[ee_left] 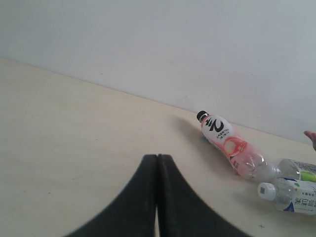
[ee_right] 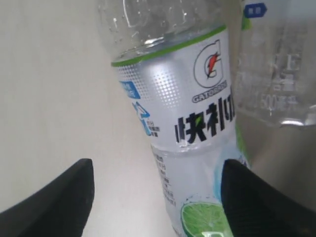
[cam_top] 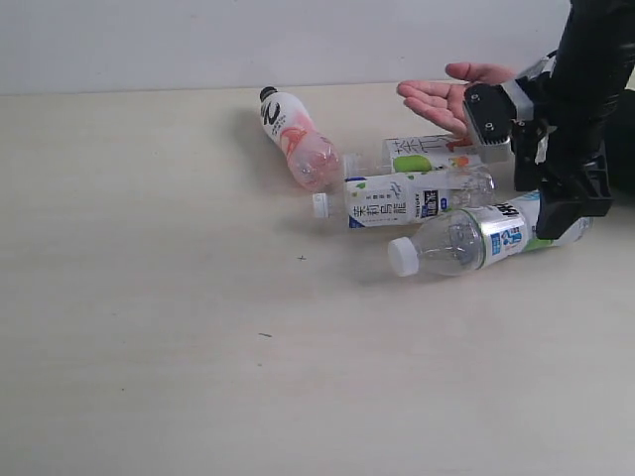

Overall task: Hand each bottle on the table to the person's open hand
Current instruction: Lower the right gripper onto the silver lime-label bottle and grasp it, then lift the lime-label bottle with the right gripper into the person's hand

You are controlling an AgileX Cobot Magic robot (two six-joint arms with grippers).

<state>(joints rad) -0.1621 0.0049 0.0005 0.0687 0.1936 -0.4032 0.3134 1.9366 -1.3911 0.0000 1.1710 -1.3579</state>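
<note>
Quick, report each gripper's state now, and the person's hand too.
Left gripper: shut, empty.
Right gripper: open, straddling the lime-label bottle, not gripping it.
Person's hand: open, palm up, empty.

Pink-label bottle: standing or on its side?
On its side. The pink-labelled bottle lies flat on the table, black cap toward the wall.

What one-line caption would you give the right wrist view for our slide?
Open right gripper straddling a lime-labelled bottle lying on the table.

Lab-like robot test setup, bare pale table (cam_top: 149, 377), plain white wall (cam_top: 198, 40)
</note>
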